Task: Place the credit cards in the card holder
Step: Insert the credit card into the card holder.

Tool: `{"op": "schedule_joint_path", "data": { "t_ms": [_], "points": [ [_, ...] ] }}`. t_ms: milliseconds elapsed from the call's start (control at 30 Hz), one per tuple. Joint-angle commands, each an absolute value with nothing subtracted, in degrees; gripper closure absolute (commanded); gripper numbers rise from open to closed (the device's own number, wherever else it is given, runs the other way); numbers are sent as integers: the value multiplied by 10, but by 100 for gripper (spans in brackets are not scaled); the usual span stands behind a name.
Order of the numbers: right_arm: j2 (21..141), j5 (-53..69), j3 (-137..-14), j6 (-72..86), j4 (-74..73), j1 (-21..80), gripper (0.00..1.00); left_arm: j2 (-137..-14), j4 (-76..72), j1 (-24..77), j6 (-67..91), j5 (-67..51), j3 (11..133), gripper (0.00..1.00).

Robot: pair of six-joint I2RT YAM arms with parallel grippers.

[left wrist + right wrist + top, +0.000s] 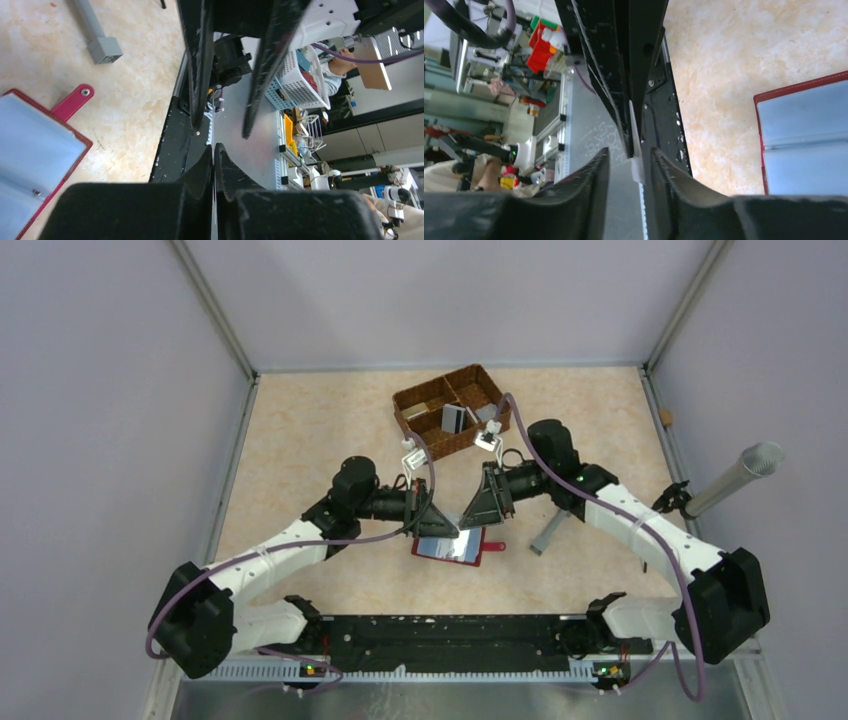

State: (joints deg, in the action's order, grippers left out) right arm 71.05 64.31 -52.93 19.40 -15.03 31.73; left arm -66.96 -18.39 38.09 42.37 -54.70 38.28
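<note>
The left end effector (214,148) is hovering well above the table (320,440). Its fingers are pressing almost flat together, pinching a thin white card (637,167) that is showing only edge-on. Below it and a little to the right, the card holder (450,547) is lying open on the table, its clear inner pockets facing up and its red snap tab (493,546) sticking out on the right side. The right end effector (630,150) is facing the left one tip to tip above the holder. Its fingers (589,190) are standing apart, with the white card's free end sitting in the gap; I cannot tell whether either finger is touching it. Further back, more cards (452,418) are standing in a wicker basket (420,400).
</note>
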Motion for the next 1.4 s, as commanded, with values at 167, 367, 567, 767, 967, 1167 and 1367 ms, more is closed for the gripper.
{"op": "schedule_joint_path", "data": {
  "t_ms": [167, 367, 567, 767, 967, 1167, 1367],
  "points": [
    [678, 593, -472, 261, -31, 320, 39, -647, -263, 383, 503, -445, 333, 100],
    [659, 556, -429, 298, 12, 305, 29, -642, -311, 373, 553, -419, 302, 100],
    [654, 575, -364, 407, 160, 302, 29, -621, -358, 364, 597, -378, 273, 100],
    [667, 576, -330, 470, 256, 311, 39, -616, -367, 362, 604, -371, 271, 100],
    [693, 564, -319, 530, 347, 325, 66, -622, -373, 361, 610, -375, 269, 100],
    [719, 524, -286, 588, 429, 334, 100, -632, -365, 361, 601, -385, 272, 100],
    [707, 431, -234, 609, 402, 340, 100, -605, -216, 351, 509, -332, 298, 20]
  ]
}}
